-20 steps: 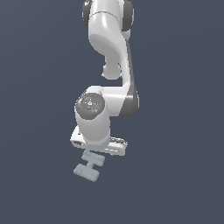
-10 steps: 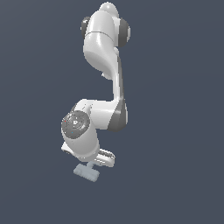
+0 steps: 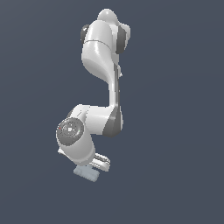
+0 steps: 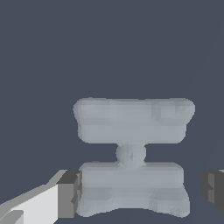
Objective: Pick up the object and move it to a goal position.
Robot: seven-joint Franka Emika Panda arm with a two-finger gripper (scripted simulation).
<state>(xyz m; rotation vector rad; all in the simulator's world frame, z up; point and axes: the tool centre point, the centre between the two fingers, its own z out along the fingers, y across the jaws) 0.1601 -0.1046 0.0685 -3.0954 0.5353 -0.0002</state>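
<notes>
I have the arm [image 3: 103, 74] folded over from its high shoulder, elbow bent, wrist low and turned so the gripper [image 3: 95, 165] points down at the floor [image 3: 175, 131]. As I read it, the approach is done but the grasp is not: nothing is lifted, and the carry to the goal is all left to do; I see no goal marker in either view. The piece [image 4: 131, 153] lies flat on the floor right under the hand, partly hidden by it in the exterior view. In the wrist view my jaws are spread wide, one finger [image 4: 70, 194] just beside, perhaps touching, one end of the nearer bar and the other well apart from the far end, so they straddle that bar and hold nothing yet. The thin crossbar sits between the two bars.
</notes>
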